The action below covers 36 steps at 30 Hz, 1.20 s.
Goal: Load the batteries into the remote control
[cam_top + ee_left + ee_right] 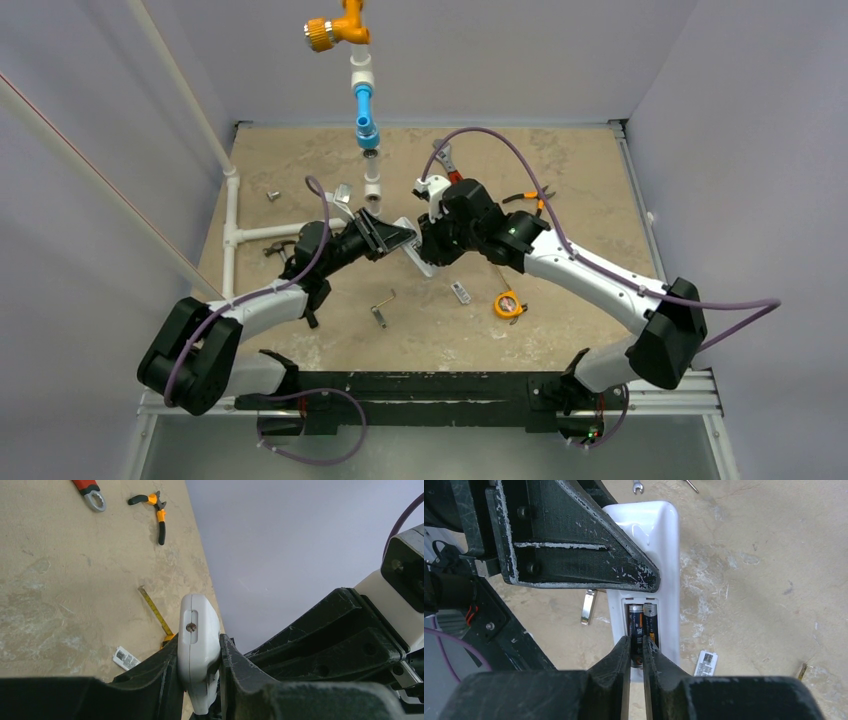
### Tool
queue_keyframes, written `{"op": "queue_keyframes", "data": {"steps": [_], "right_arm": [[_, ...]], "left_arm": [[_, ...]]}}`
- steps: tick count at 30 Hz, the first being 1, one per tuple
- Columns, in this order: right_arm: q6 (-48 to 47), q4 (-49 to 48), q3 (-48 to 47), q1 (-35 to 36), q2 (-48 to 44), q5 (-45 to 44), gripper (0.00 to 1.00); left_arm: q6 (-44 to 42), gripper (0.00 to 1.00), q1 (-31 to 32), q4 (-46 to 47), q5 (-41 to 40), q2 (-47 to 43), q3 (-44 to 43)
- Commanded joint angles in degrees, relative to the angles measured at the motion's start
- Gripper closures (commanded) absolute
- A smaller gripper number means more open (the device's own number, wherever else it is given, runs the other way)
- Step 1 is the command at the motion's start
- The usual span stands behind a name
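Observation:
My left gripper (393, 237) is shut across the thickness of the white remote control (416, 254) and holds it above the table. In the left wrist view the remote (199, 630) stands on edge between the fingers of that gripper (199, 647). In the right wrist view the remote (665, 540) shows its open back compartment with two dark batteries side by side, the left one (635, 622) and the right one (650, 622). My right gripper (636, 641) has its fingers closed narrowly around the near end of the left battery; it meets the remote in the top view (430, 247).
A small white labelled piece (705, 663) lies on the table below the remote. A yellow tape measure (509, 304), orange-handled pliers (530, 198), a red-handled wrench (448, 160), a hex key (382, 305) and white pipes (232, 220) lie around. A pipe assembly (362, 100) hangs at the back.

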State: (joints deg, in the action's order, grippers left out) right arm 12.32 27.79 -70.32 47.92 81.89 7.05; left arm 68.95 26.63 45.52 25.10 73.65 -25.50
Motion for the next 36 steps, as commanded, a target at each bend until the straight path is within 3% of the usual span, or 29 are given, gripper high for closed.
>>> {"op": "queue_keyframes", "data": {"steps": [1,25,29,36], "right_arm": [[-0.59,-1.94,-2.57,-0.2,1.23,-0.69,0.88],[-0.48,-3.19,-2.5,-0.2,-0.98,-0.59,0.7],[-5.26,-7.8,0.66,-0.19,-4.86,3.29,0.67],[-18.73,-13.89,7.82,-0.2,-14.02,0.82,0.63]], "left_arm": [[1.78,1.0,0.25,5.53,2.04,-0.11,-1.19],[3.94,1.0,0.26,8.19,2.64,2.45,-1.06],[4.71,1.0,0.24,8.79,3.29,2.82,-0.96],[6.34,1.0,0.09,4.9,6.59,1.35,-1.91]]}}
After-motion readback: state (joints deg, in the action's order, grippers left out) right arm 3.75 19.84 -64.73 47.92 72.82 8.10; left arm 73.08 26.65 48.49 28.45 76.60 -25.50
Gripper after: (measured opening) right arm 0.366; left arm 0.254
